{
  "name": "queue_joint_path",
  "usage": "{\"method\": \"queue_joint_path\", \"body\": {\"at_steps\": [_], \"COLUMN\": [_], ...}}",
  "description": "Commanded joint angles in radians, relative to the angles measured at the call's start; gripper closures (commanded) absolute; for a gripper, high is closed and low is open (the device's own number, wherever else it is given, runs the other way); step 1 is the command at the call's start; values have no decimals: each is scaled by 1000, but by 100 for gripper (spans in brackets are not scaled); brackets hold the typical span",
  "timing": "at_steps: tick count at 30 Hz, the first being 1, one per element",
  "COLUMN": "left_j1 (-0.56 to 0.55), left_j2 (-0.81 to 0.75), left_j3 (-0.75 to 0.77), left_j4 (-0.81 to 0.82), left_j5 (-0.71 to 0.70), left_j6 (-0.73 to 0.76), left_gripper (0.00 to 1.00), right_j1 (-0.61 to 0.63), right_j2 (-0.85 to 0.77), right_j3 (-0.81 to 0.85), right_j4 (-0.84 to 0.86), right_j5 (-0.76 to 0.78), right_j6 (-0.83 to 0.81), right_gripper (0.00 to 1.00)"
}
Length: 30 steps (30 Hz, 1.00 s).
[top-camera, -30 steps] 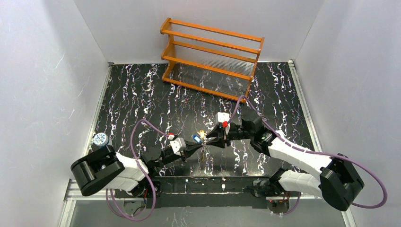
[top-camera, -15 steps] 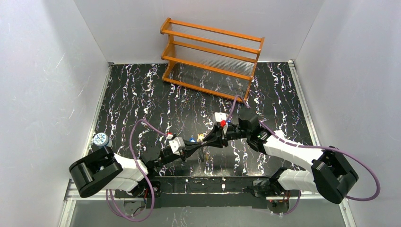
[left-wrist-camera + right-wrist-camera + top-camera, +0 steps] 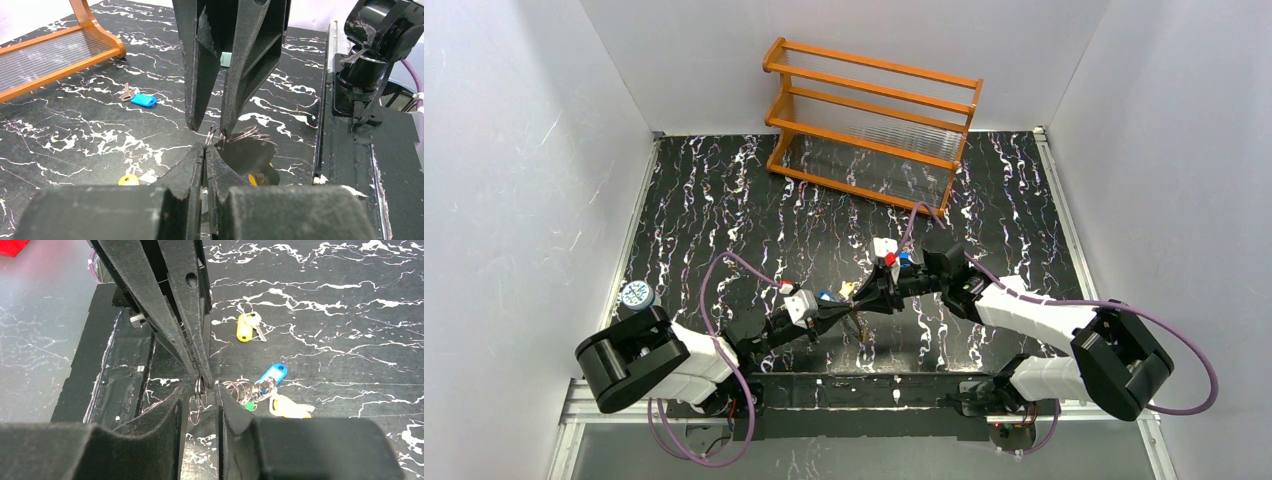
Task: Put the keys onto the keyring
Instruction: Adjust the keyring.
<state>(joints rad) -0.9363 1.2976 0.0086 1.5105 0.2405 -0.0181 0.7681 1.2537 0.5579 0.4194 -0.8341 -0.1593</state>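
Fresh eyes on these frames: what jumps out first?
Up front, the left gripper pinches a keyring with the right gripper nose to nose with it above the black marbled table. An orange rack stands at the back wall; a blue key and a yellow key lie loose nearby.

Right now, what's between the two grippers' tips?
The keyring: pinched by the left gripper, flanked by the open right gripper. Both wrist views show it.
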Motion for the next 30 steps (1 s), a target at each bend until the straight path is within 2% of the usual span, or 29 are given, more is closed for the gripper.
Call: {"method": "queue_joint_path", "body": {"at_steps": [1, 5, 11, 17, 24, 30], "left_j1": [-4, -4, -4, -4, -4, -4], "left_j2": [-1, 34, 167, 251, 265, 259], "left_j3": [-18, -17, 11, 51, 58, 57], "left_j4": [66, 53, 51, 69, 91, 94], "left_j5": [-4, -26, -35, -5, 21, 24], "left_j6": [14, 14, 29, 40, 29, 25], "left_gripper": [100, 100, 100, 100, 100, 100], "right_j1": [-5, -13, -45, -78, -88, -88], "right_j2": [-37, -65, -86, -68, -51, -27], "right_j3": [-3, -38, -71, -100, -108, -94], "right_j4": [40, 50, 4, -14, 15, 6], "right_j5": [37, 61, 94, 41, 6, -74], "right_j6": [11, 32, 45, 5, -2, -21], "right_gripper": [66, 66, 64, 65, 66, 63]}}
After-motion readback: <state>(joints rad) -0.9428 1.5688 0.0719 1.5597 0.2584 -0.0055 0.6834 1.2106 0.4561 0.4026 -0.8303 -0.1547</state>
